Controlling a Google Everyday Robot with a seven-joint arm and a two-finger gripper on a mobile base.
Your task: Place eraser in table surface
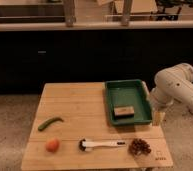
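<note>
The eraser (124, 111) is a small tan block with a darker base. It lies inside the dark green tray (111, 102), near the tray's front edge. The tray sits on the back right of the bamboo table surface (80, 107). My white arm (176, 87) comes in from the right and bends down beside the tray. My gripper (158, 118) hangs at the table's right edge, just right of the tray's front corner and apart from the eraser.
A green pepper (49, 123) lies at the left. An orange fruit (52, 145) sits front left. A white-handled black-headed brush (101, 145) lies along the front, next to a brown knobbly cluster (139, 146). A dark counter stands behind the table.
</note>
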